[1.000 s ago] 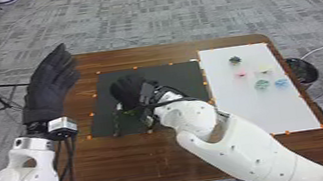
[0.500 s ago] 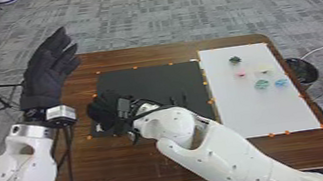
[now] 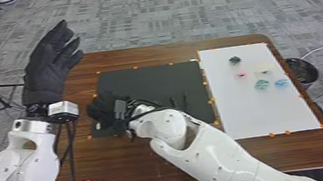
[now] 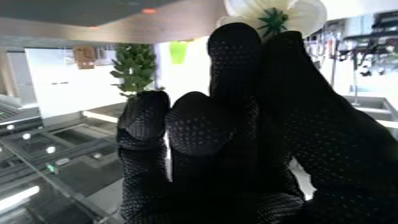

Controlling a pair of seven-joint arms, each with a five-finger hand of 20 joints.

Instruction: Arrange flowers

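First: Item, white flower [image 4: 306, 15], with green centre [image 4: 273, 19]. Where do you have it?

Second: At the fingertips of your right hand [image 3: 105, 111], seen in the right wrist view. State of hand: pinching, by the look of it, thumb to finger, just under the bloom. Stem: hidden behind the glove.

First: Handling, for the step in hand, likely a placing?

Second: Likely. Pinch lightly, clear of the petals; soft ones would probably crease. Turn the stem end toward its spot before lowering, open slowly, and draw back straight, lest the glove drag the bloom.

First: Hazards nearby?

Second: Slender dark pieces [image 3: 178, 100] on the black mat [image 3: 152, 79], to the right of your hand; kind, cannot tell. Give them room on any sideways move.

First: Pose of limbs?

Second: Right arm [image 3: 206, 148], slanting from the bottom edge up and leftward over the counter [image 3: 123, 169], hand above the mat's left part. Left hand [image 3: 47, 76], raised by the counter's left edge, fingers straight and pointing up.

First: Remaining stock?

Second: Small coloured pieces [image 3: 262, 84], grouped on the white board [image 3: 273, 114], at the right.
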